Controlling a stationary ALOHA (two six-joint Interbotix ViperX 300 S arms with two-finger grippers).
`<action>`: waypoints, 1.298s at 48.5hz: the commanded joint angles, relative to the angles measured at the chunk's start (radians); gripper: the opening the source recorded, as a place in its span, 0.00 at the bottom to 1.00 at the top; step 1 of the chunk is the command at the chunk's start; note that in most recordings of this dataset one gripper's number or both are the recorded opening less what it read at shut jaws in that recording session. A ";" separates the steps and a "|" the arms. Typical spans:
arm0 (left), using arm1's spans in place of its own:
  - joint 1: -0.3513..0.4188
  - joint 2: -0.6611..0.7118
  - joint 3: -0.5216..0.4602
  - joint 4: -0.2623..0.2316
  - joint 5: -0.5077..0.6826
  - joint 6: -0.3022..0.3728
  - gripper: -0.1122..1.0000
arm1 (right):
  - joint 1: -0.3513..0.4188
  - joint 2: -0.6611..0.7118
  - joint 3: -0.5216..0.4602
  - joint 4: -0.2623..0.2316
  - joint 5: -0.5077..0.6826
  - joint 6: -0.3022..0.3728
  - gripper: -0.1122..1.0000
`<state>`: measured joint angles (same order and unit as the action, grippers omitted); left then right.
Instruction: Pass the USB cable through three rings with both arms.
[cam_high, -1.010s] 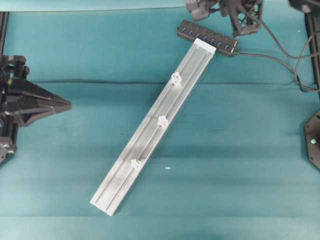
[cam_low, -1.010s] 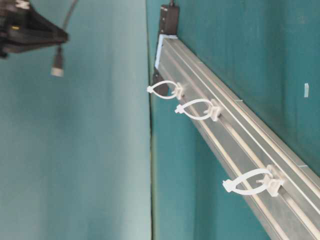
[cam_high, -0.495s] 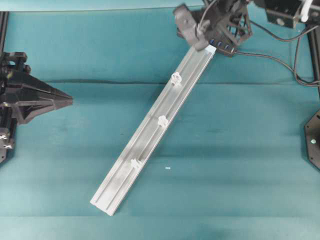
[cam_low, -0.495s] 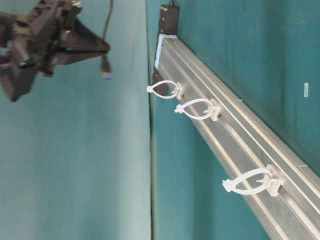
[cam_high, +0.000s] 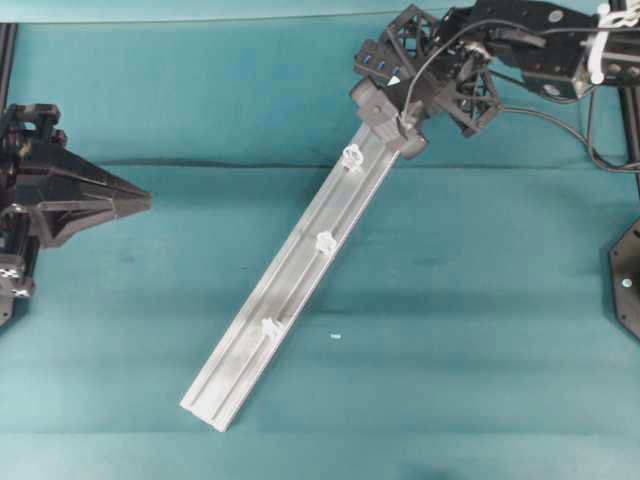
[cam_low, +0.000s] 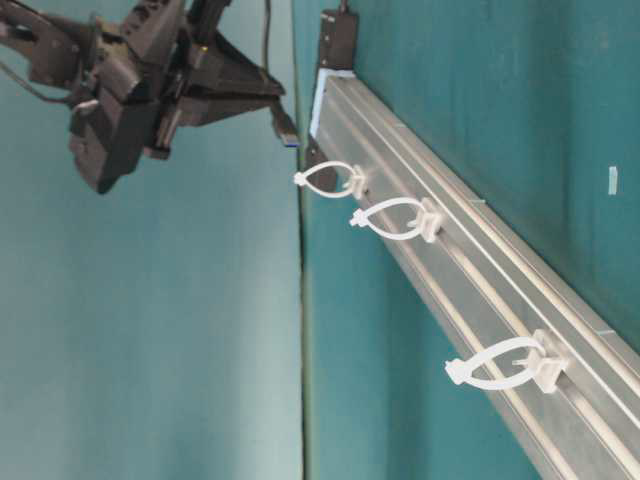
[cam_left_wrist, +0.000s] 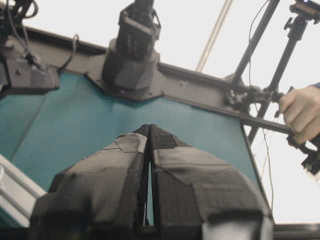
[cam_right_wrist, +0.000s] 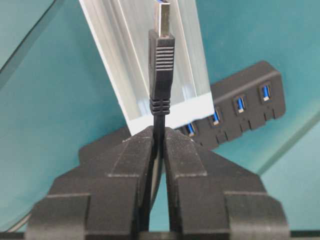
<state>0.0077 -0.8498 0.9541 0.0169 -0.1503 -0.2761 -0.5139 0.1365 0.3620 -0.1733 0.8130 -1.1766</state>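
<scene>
Worktop (cam_high: 480, 300): teal cloth surface carrying the rail, with an arm at each side.
Rail (cam_high: 300, 280): long silver bar lying diagonally, its far end touching the black hub (cam_right_wrist: 240, 107), its near end toward the front left.
Right tool (cam_high: 400, 122): pinching the USB cable (cam_right_wrist: 161, 55) just behind the plug, which sticks out beyond the fingertips; it hangs over the rail's far end.
Left tool (cam_high: 140, 203): pressed together, holding nothing, parked at the left edge, well apart from the rail.
Three rings (cam_low: 385, 218): whitish loops standing in a row along the rail; the nearest one (cam_high: 352, 156) sits just beside the right tool.
Deciding relation: the plug (cam_low: 287, 133) is near the first ring but above it, not yet in its opening; the plug's long axis runs roughly along the rail, so the judged next step is to thread along that line. The right arm is far nearer.
</scene>
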 joint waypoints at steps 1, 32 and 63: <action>0.003 0.000 -0.028 0.003 -0.011 -0.002 0.14 | 0.008 0.023 -0.018 -0.005 -0.014 -0.012 0.19; 0.003 0.006 -0.025 0.003 -0.006 -0.002 0.15 | 0.051 0.071 -0.031 0.015 -0.057 -0.012 0.19; 0.008 0.006 -0.009 0.003 -0.006 0.000 0.15 | 0.084 0.098 -0.031 0.067 -0.106 -0.012 0.19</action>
<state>0.0107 -0.8452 0.9541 0.0169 -0.1503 -0.2777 -0.4372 0.2224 0.3390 -0.1089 0.7194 -1.1781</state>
